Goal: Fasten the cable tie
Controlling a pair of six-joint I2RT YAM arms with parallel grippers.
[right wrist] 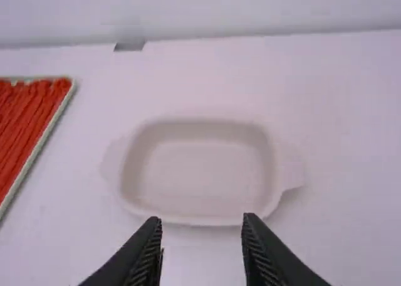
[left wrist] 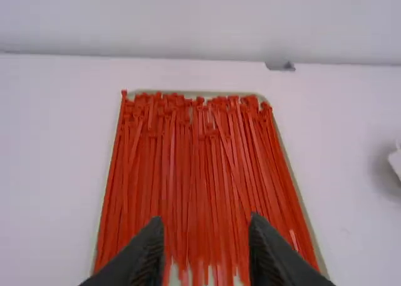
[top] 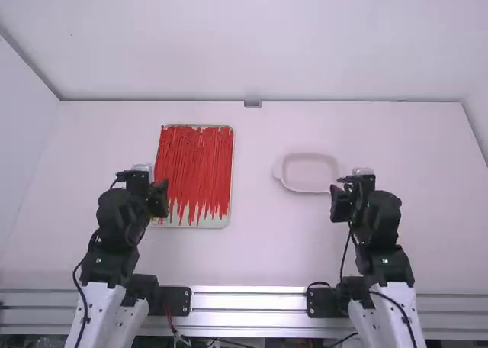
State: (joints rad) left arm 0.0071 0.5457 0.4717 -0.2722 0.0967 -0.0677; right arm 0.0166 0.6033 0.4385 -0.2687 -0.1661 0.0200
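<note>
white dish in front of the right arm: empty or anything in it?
Empty. The dish shows a bare white floor in the right wrist view; the red cable ties lie apart from it.

Rear overhead — forward wrist close-ups, tray (top: 217,221) shared

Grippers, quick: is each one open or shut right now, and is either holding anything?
Left gripper: open, holding nothing, facing the red cable ties.
Right gripper: open, holding nothing, facing the white dish.

cable ties (top: 195,172) | red, many | flat, parallel | on tray (top: 228,220)
</note>
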